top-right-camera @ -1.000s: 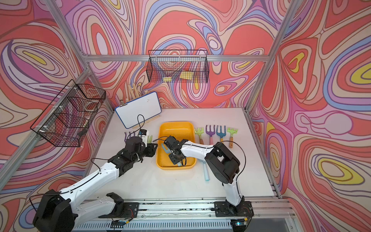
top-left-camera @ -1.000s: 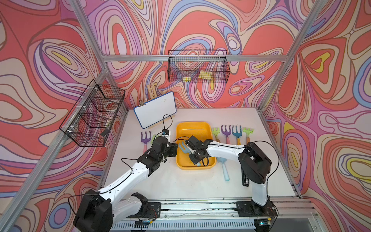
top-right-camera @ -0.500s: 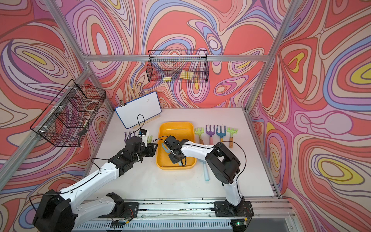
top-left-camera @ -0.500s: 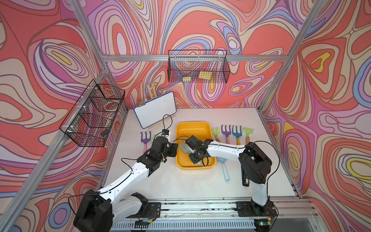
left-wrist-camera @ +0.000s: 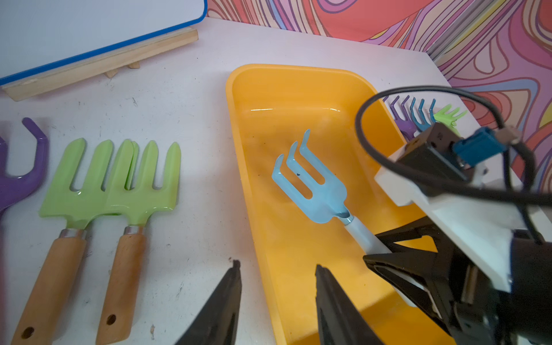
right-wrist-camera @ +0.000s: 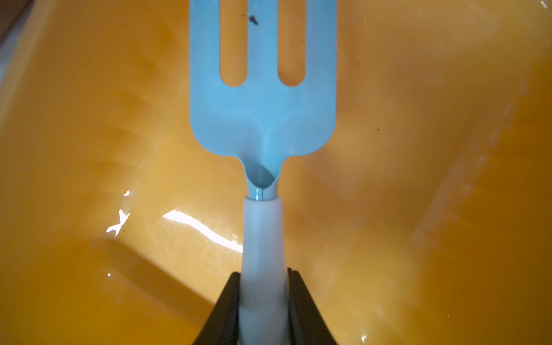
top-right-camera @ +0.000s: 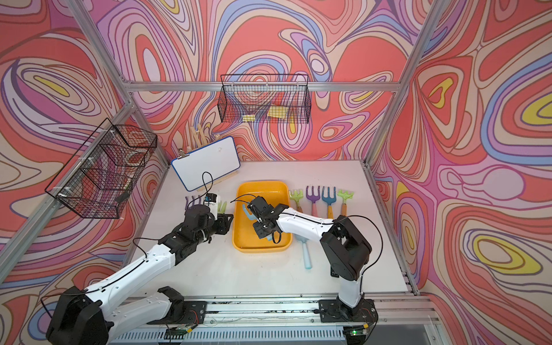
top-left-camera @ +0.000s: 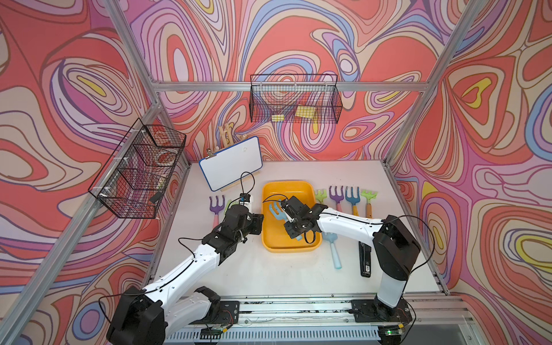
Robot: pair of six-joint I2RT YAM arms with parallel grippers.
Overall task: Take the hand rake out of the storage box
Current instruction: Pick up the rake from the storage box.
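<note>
Our right gripper [right-wrist-camera: 263, 277] is pinched tight on the pale handle of the blue hand rake [right-wrist-camera: 263, 119], low inside the yellow storage box [top-left-camera: 288, 191]. The rake's long way runs straight out from the jaws, prongs pointing at the far end (so up looks like the way out). Our left gripper [left-wrist-camera: 277, 265] sits part open across the box's edge, holding nothing. The gripper hides the handle's middle.

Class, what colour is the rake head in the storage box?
The hand rake has a light blue head; clearest in right wrist view.
</note>
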